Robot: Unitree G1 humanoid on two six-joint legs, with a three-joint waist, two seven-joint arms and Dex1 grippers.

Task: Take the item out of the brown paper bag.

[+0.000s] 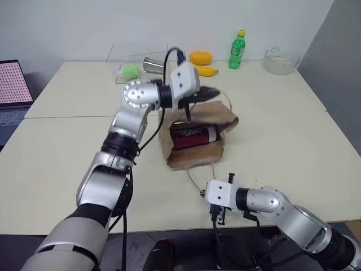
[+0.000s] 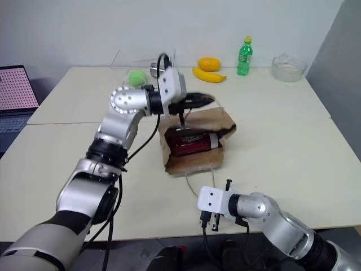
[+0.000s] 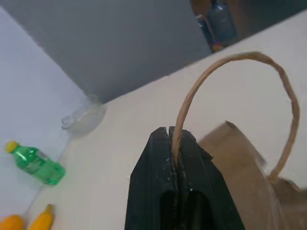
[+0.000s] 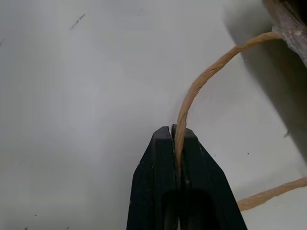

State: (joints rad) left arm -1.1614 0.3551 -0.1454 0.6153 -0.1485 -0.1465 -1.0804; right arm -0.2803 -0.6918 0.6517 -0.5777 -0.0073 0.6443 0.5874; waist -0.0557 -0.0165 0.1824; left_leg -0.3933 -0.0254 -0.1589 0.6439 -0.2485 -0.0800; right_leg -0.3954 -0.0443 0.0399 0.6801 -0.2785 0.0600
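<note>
1. The item [image 1: 193, 136] is a small plastic bottle lying on its side inside the brown paper bag [image 1: 223, 116], near the middle of the table [image 1: 293, 130]. You can see it through the bag's mouth, which gapes toward the near edge. The bottle's long axis runs side to side, parallel to that near edge, with its pale end toward the right.

2. The bottle looks smooth and rigid, with dark reddish-brown contents and a red-and-white label. The bag is creased, limp kraft paper, wider than tall, with two thin twisted-paper loop handles.

3. Your left gripper [image 1: 210, 93] hovers just above the bag. Its two black fingers are pressed together on the upper handle [image 3: 230, 60], holding the upper lip of the mouth up.

4. Your right gripper [image 1: 216, 217] sits at the near edge of the table, in front of the bag. Its fingers are clamped on the lower handle [image 4: 206, 79], which trails over the table from the bag's lower lip.

5. The bottle lies below the left gripper, and beyond the right gripper, toward the far edge. Both grippers are occupied, so judge that one must release its handle before it can reach in; the right faces the mouth.

6. Along the far edge stand a green bottle [image 1: 237, 51], a banana [image 1: 207, 71] and a clear bowl [image 1: 280, 60], well apart from the bag.
</note>
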